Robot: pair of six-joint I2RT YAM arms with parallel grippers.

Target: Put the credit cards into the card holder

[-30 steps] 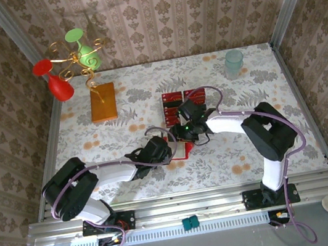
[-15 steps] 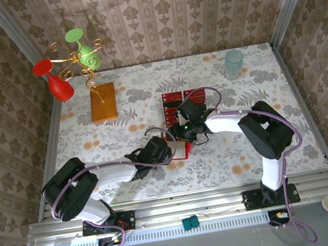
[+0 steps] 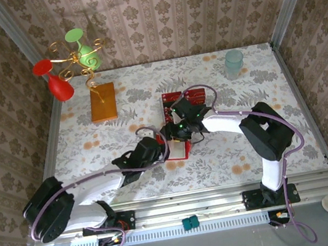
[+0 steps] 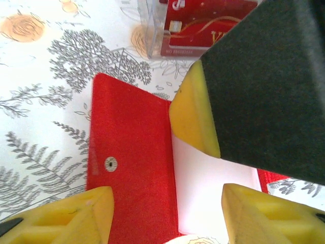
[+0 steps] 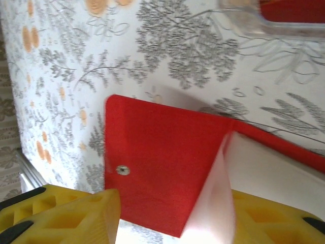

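The card holder (image 3: 179,150) lies opened flat at mid-table: a red flap with a metal snap (image 4: 110,163) and a pale clear pocket (image 4: 213,183). My left gripper (image 3: 159,152) hovers open over it, and its yellow fingers (image 4: 66,218) straddle flap and pocket without gripping (image 4: 167,218). Coming from the far side, my right gripper (image 3: 175,132) is open too. One of its fingertips (image 4: 195,117) rests at the fold. In the right wrist view the pocket sheet (image 5: 218,198) stands lifted beside one finger (image 5: 172,218). Red credit cards (image 3: 176,100) sit in a clear stand (image 4: 147,30) just beyond.
An orange-brown slab (image 3: 102,101) lies at the back left, below a gold wire stand (image 3: 70,63) holding red and green glasses. A clear cup (image 3: 233,62) stands at the back right. Patterned walls enclose the table on three sides.
My left gripper has opened wider and has risen higher over the holder. My right gripper has shifted left, closer to the holder's fold.
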